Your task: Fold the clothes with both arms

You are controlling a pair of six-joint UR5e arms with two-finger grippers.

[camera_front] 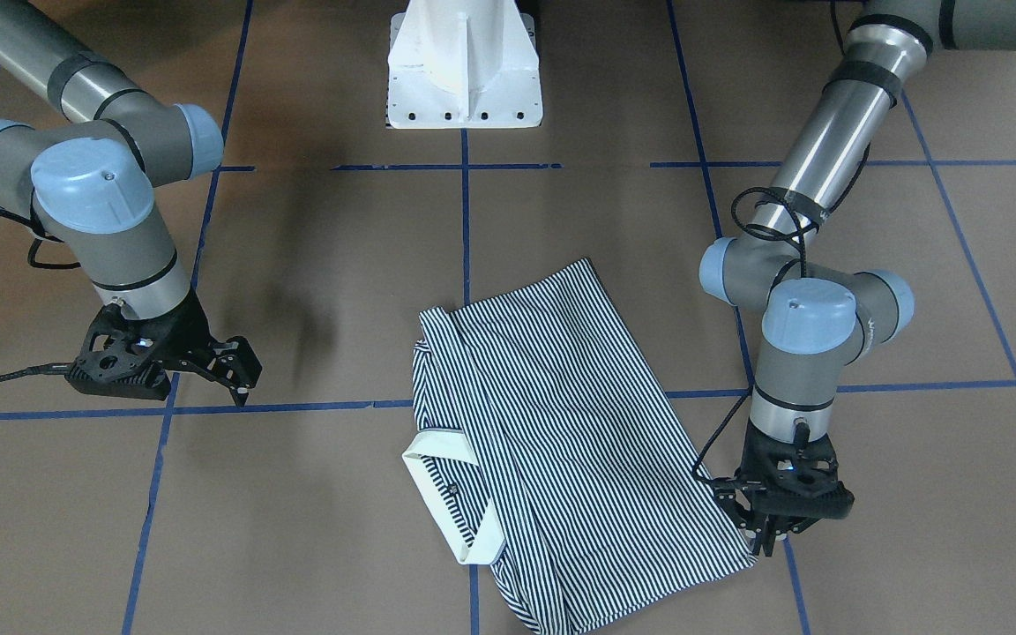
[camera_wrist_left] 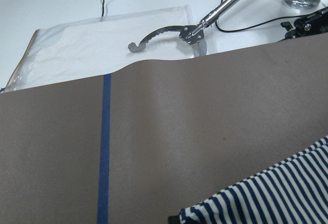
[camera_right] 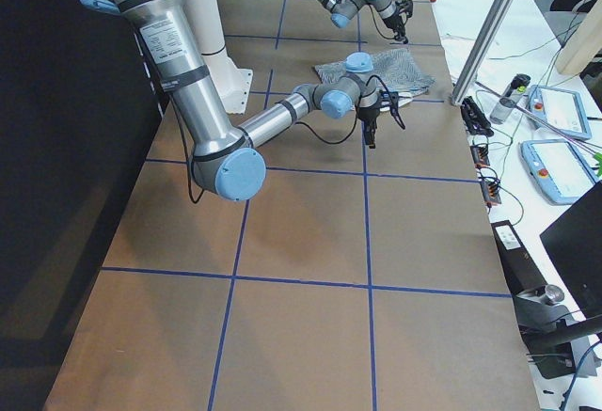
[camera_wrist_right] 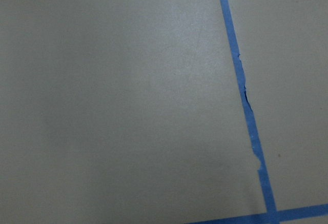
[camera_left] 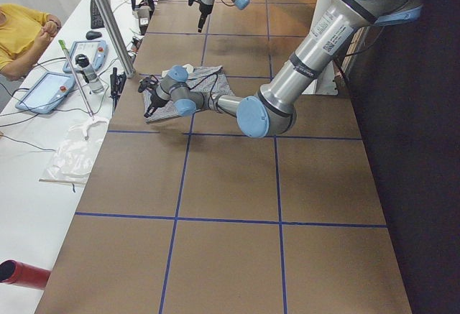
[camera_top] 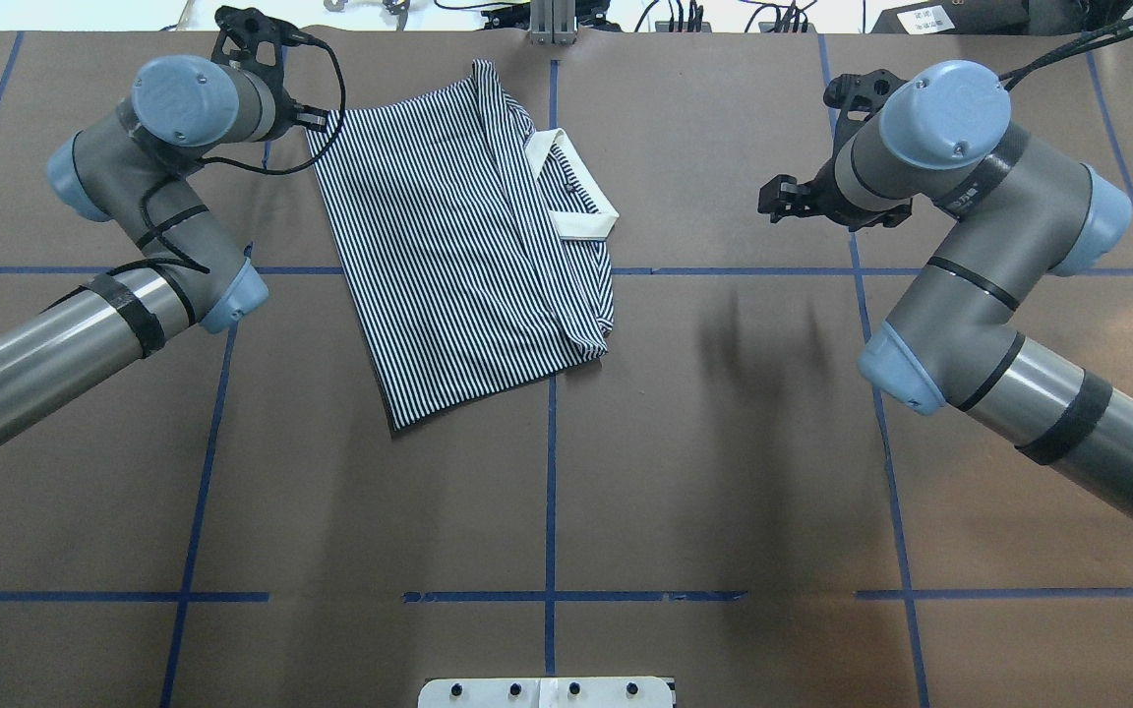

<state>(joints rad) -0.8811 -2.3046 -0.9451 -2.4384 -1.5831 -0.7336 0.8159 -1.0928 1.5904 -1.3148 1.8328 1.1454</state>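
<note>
Shirt (camera_front: 552, 414) corner at left end effector (camera_front: 766, 534), grip unclear; right end effector (camera_front: 247, 381) apart.

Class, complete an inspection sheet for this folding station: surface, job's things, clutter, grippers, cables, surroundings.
Surface: brown table with blue tape grid.
Job's things: striped polo shirt, partly folded, lying flat, collar showing.
Clutter: nothing seen on the table.
Grippers: left gripper at the shirt's corner; right gripper empty, apart from it; jaw states unclear.
Cables: black cable loops from the left wrist by the shirt's edge.
Surroundings: white bench with tongs, plastic bag; seated person.
</note>
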